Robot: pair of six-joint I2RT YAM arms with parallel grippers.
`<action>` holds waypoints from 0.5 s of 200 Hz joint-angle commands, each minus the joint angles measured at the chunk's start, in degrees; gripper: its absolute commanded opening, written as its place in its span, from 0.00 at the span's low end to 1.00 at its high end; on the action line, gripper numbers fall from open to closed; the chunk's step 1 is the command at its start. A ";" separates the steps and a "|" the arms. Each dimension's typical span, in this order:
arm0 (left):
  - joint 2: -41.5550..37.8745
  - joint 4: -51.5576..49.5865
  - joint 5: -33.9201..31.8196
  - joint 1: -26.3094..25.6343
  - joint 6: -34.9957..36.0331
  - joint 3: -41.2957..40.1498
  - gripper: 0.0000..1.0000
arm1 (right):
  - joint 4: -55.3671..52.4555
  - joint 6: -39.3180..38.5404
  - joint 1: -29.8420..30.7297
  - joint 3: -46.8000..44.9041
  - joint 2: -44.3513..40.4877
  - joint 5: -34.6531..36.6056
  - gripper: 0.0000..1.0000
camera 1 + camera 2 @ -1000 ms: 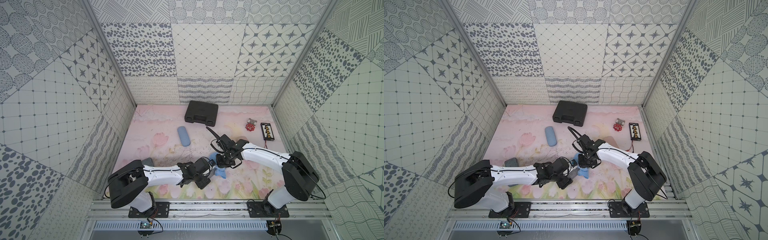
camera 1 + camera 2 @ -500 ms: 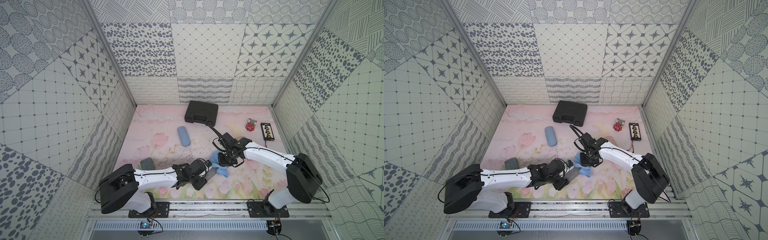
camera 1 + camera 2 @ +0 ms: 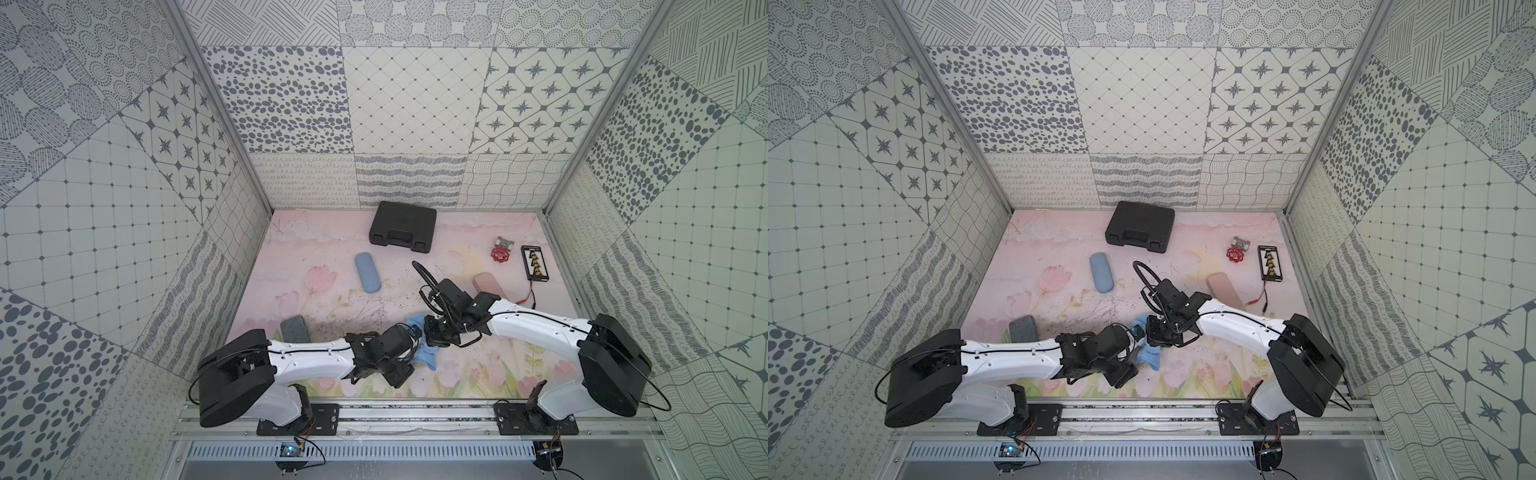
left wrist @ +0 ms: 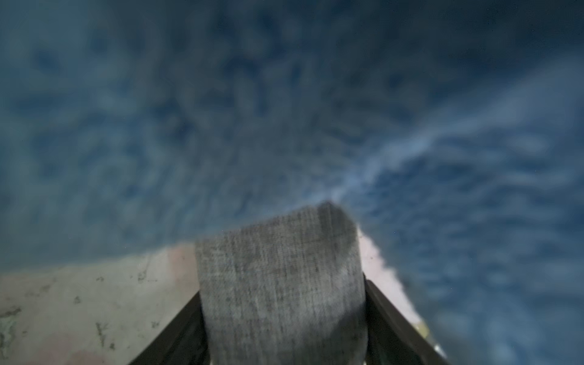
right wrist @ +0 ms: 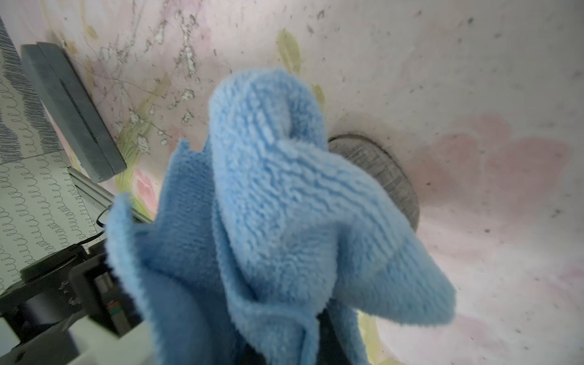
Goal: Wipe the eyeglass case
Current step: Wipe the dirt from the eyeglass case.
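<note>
Blue cloth (image 5: 268, 205) meets the grey eyeglass case (image 4: 275, 252), front middle of the mat (image 3: 478, 374).
The left gripper (image 4: 284, 303) clamps the case by its sides, so its end is free; the right gripper (image 3: 434, 336), nearly closed, pinches the cloth against it.

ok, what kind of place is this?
Probably a lab test cell: patterned panel walls box in a flower-print table, both arms mount on a metal rail, and unrelated props like a black tool case lie about.
</note>
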 commanded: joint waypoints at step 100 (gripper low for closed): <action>1.15 4.78 -6.34 -1.57 -0.23 -1.23 0.42 | 2.90 0.99 4.80 -1.78 4.11 0.01 0.00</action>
